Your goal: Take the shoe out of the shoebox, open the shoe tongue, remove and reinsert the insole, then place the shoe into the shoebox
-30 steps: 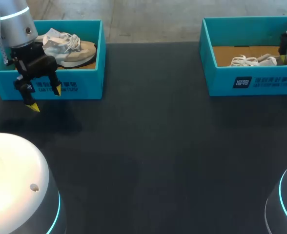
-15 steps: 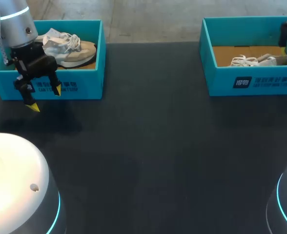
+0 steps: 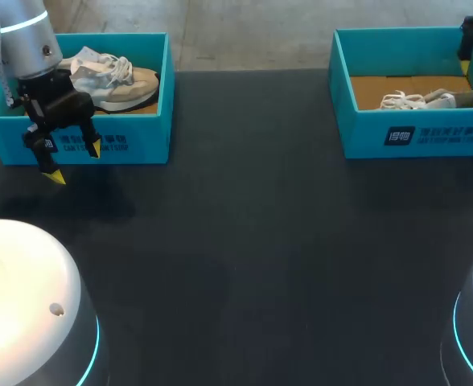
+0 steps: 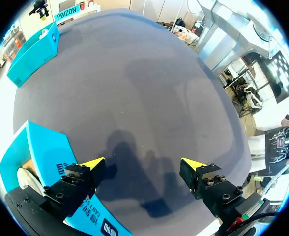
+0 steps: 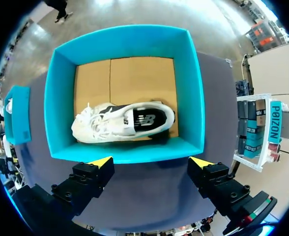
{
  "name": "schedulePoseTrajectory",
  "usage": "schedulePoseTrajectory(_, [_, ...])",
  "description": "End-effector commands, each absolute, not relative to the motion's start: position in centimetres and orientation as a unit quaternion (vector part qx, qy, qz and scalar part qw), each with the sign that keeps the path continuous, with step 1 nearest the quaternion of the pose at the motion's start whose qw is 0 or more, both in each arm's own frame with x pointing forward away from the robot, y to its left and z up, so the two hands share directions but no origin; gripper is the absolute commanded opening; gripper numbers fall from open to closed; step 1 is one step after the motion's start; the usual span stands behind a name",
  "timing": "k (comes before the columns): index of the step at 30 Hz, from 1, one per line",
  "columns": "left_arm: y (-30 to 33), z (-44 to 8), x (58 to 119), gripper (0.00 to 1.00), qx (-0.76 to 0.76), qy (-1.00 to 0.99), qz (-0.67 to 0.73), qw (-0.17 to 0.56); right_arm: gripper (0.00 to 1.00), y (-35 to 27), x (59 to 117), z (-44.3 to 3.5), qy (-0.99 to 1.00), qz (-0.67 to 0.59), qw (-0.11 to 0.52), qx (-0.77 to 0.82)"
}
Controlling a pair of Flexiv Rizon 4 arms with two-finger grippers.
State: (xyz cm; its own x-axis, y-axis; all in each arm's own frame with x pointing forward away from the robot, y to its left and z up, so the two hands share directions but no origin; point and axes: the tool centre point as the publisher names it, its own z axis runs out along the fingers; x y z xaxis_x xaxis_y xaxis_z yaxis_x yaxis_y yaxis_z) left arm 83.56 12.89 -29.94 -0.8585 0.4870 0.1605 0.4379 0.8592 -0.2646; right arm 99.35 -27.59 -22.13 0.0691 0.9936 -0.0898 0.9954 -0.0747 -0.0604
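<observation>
Shoe lying in shoebox; R gripper fingers hanging open above, L gripper open too; you're risking clipping its wall w/ an off-centre descent.

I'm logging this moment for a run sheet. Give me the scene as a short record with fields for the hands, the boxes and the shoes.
left hand: open, empty, over the table by the near wall of the left shoebox
right hand: open, empty, above the right shoebox
left shoebox: holds a beige shoe, upright
right shoebox: holds a white shoe, upright
shoes out of boxes: none
</observation>
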Motion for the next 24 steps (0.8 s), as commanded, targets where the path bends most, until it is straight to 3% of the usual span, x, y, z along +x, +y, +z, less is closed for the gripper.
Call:
schedulePoseTrajectory(1, [12.9, -29.9, 83.5, 1.0, -0.241, -0.958, 0.109, 0.112, 1.0, -27.4, 97.7, -22.1, 0.674, -0.037, 0.011, 0.738])
schedulePoseTrajectory(16, [12.9, -29.9, 83.5, 1.0, -0.241, -0.958, 0.109, 0.112, 1.0, -27.3, 97.4, -22.2, 0.666, -0.038, 0.008, 0.745])
schedulePoseTrajectory(24, [15.7, -26.8, 87.6, 1.0, -0.33, -0.931, 0.123, 0.092, 1.0, -27.3, 97.4, -22.2, 0.666, -0.038, 0.008, 0.745])
